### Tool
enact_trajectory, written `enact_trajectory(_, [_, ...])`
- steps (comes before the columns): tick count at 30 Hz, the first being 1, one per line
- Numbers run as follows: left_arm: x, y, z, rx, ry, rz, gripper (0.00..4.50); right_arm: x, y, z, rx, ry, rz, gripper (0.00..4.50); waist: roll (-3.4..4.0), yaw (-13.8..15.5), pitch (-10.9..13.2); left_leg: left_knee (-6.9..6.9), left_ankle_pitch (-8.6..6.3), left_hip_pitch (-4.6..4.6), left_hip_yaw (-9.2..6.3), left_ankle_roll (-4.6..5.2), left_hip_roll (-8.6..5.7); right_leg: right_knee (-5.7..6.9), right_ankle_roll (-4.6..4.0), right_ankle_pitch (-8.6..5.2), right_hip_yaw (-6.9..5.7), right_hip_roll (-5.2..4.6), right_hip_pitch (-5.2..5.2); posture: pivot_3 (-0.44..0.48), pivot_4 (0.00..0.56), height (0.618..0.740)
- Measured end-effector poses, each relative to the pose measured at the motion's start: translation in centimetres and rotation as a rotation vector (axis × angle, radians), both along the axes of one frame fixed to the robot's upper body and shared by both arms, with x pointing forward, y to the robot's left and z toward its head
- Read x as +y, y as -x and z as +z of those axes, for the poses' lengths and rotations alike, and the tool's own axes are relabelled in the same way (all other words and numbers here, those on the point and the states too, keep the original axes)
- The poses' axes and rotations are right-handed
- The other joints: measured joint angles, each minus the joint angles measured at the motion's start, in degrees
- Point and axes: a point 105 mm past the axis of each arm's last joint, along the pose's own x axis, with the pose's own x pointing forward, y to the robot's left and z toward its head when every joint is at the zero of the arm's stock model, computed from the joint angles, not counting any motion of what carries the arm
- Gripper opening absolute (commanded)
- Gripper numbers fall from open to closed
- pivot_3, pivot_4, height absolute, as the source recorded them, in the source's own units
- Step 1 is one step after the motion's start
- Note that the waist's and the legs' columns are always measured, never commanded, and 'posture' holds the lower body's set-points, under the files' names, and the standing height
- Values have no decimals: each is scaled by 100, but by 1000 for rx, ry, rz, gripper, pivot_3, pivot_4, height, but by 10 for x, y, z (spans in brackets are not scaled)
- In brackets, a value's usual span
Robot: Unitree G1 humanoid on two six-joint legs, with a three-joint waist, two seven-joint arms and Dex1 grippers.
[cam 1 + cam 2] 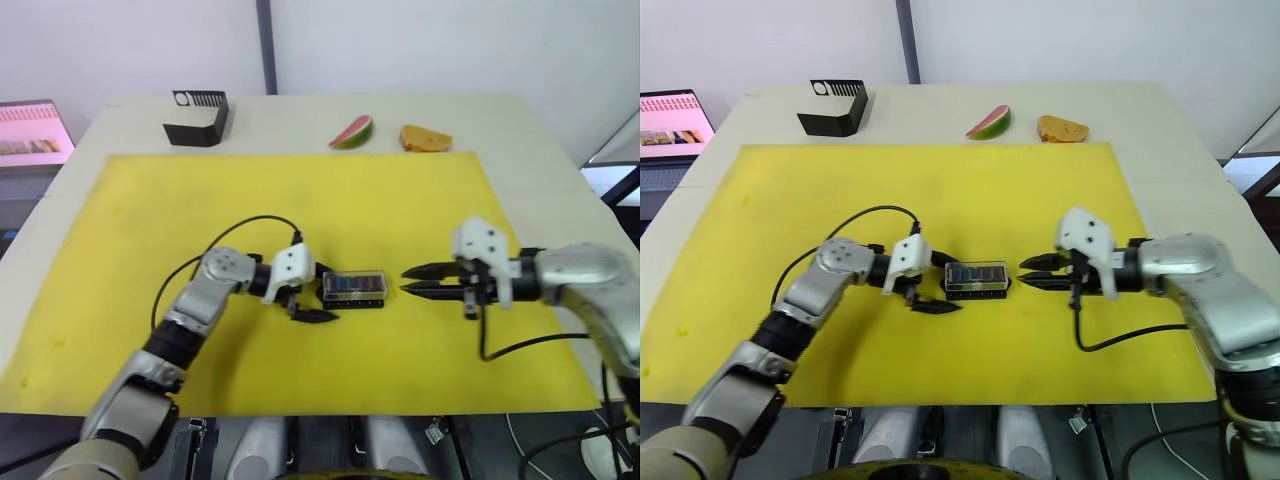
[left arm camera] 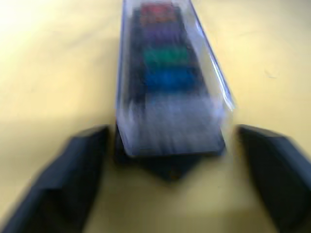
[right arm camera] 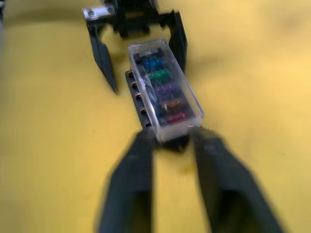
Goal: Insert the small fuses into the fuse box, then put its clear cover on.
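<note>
The fuse box [image 1: 353, 289] with the clear cover [image 3: 165, 95] on lies lengthwise between both claws, left claw [image 1: 312, 314] closer, right claw [image 1: 424, 281] just beside the other end

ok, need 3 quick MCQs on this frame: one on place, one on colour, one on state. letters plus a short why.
1. Where does the fuse box sit?
A. between the two grippers on the yellow mat
B. beside the watermelon slice
C. on the black holder

2. What colour is the fuse at the end nearest the right gripper?
A. green
B. red
C. white

3. What is the state of the clear cover?
A. lying apart on the mat
B. held in the left gripper
C. seated on the fuse box

Answers:
1 A, the left gripper and the right gripper flank it on the yellow mat.
2 B, right wrist view shows red nearest.
3 C, the fuses show through it.
</note>
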Motion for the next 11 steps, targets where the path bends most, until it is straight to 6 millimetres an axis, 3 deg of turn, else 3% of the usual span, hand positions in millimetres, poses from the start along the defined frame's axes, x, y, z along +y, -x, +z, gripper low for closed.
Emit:
enact_trajectory(3, [50, 12, 24, 66, -54, 78, 4500, -18, 12, 15, 24, 25, -11, 4271, 7, 22, 8, -5, 0, -17, 0, -2, 4, 1, 4, 2, -4, 3, -19, 0, 150, 740])
enact_trajectory(4, [59, 17, 35, 74, -56, 89, 4500, -22, 16, 17, 39, 28, -7, 4455, 12, 38, 15, -5, 0, -21, 0, -2, 4, -4, 4, 2, -4, 2, -19, 0, 150, 740])
enact_trajectory(8, [111, 43, 80, 118, -116, 190, 4500, -42, 27, 28, 64, 47, -42, 4455, 20, 62, 39, 3, -6, -23, 2, 7, 2, -24, -15, -8, -4, 1, -8, 0, 150, 740])
enact_trajectory(11, [127, 51, 114, 90, -73, 285, 4500, -58, 28, 39, 43, 27, -93, 4455, 25, 89, 42, 6, -7, -12, 2, 9, 1, -29, -16, -8, -4, -1, 10, 0, 150, 740])
